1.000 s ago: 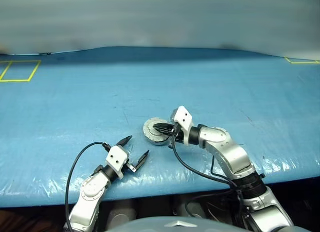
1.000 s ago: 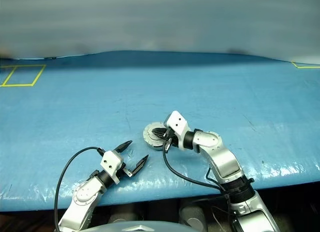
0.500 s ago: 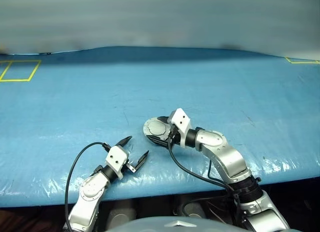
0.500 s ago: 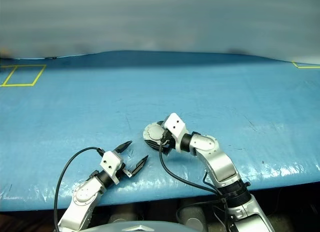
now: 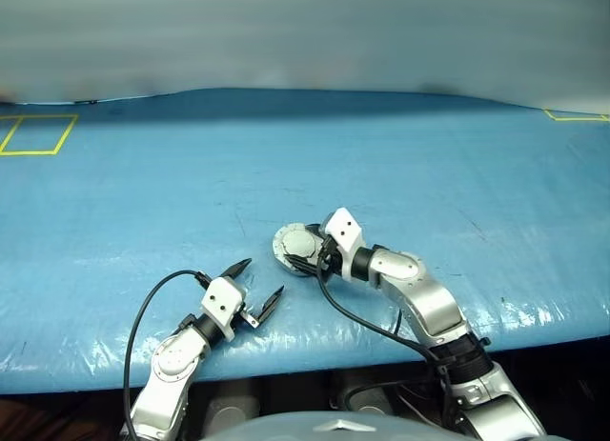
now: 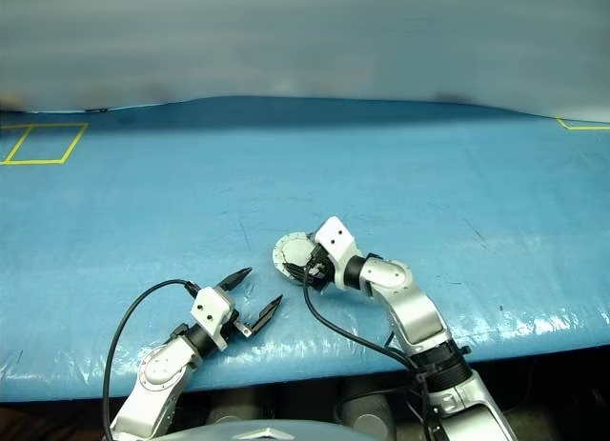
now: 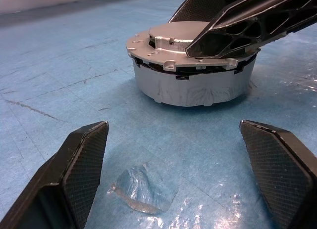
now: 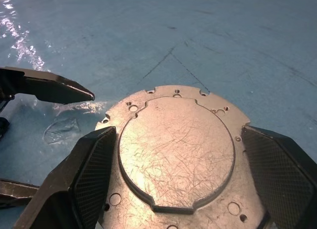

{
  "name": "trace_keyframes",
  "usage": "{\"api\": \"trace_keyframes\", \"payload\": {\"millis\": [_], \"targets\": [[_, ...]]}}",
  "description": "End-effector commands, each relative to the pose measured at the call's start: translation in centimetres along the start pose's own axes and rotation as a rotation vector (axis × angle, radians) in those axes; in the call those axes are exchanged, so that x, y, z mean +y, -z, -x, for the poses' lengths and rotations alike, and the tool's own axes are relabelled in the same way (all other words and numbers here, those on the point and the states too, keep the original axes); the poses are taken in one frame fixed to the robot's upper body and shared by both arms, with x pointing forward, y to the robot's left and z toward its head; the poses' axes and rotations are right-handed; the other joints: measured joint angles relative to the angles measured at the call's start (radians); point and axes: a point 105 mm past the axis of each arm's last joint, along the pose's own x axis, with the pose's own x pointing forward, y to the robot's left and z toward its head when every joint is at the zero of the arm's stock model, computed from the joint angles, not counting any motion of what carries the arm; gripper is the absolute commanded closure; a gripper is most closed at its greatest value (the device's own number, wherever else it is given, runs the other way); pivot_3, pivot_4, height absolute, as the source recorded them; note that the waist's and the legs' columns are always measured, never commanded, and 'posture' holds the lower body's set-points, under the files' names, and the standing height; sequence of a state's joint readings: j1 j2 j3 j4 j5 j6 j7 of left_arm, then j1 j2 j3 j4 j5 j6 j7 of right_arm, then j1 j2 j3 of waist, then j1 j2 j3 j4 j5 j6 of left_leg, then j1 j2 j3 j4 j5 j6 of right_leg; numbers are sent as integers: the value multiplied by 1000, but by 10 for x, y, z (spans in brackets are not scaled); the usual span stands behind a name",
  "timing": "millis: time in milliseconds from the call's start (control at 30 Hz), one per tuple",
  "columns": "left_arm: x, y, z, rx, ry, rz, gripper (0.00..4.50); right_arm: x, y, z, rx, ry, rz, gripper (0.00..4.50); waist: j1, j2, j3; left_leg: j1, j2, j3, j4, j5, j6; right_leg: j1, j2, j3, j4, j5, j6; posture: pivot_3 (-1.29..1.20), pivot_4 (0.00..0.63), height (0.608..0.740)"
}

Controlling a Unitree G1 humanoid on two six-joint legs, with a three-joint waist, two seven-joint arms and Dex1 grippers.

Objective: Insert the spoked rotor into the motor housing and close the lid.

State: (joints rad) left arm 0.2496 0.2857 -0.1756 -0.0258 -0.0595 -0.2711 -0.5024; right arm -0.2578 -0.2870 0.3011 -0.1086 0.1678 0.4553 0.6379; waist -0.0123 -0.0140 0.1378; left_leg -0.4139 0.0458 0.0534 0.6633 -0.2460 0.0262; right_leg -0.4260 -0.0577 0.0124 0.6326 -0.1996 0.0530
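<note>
Housing (image 5: 297,250): round silver case, low centre of the left eye frame, standing on the blue sheet (image 5: 400,155). The left wrist view shows its plain silver side wall with a dark band just under the top.

Lid (image 8: 176,147): flat silver-grey disc with a scratched raised centre and small holes round its flange, lying closed and level on top of the housing. Centre of the right wrist frame; upper centre of the left wrist frame. Rotor: cannot tell where it is.

Right gripper (image 5: 312,260): reaches in from the lower right of the left eye frame to the housing. Fingers spread wide, one on each side of the lid in the right wrist view, over its rim and nothing clamped between them. Whether a fingertip (image 7: 233,28) touches the lid cannot be told; in the left wrist view it lies across the lid's top.

Left gripper (image 5: 259,284): lower left of centre in the left eye frame, near the sheet's front edge, apart from the housing. Fingers released and spread, holding nothing, pointing toward the housing.

Sheet: glossy blue cover with creases. A small clear wrinkled patch (image 7: 143,189) lies on it between the left fingers.

Yellow tape outline (image 5: 36,134): upper left of the left eye frame. A second corner of yellow tape (image 5: 575,116): upper right edge.
</note>
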Motion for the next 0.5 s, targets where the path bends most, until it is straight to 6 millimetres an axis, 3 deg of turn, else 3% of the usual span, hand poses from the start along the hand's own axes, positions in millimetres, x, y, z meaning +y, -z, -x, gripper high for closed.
{"api": "trace_keyframes", "payload": {"millis": [33, 100, 233, 500], "targets": [[0, -4, 0, -14, 2, -9, 0, 0, -7, 1, -25, -6, 17, 256, 0, 0, 0, 0, 0, 0, 0, 0, 0, 0, 0, 0, 0, 0, 0, 0, 150, 740], [1, -5, 0, -14, 2, -9, 0, 2, -5, 1, -22, -17, 12, 427, 0, 0, 0, 0, 0, 0, 0, 0, 0, 0, 0, 0, 0, 0, 0, 0, 150, 740], [1, -5, 0, -14, 0, -9, 0, 3, -7, 3, -35, -31, 2, 1443, 0, 0, 0, 0, 0, 0, 0, 0, 0, 0, 0, 0, 0, 0, 0, 0, 150, 740], [1, -4, 0, -10, 7, -7, 0, -2, -17, 10, -42, -37, 67, 1465, 0, 0, 0, 0, 0, 0, 0, 0, 0, 0, 0, 0, 0, 0, 0, 0, 150, 740]]}}
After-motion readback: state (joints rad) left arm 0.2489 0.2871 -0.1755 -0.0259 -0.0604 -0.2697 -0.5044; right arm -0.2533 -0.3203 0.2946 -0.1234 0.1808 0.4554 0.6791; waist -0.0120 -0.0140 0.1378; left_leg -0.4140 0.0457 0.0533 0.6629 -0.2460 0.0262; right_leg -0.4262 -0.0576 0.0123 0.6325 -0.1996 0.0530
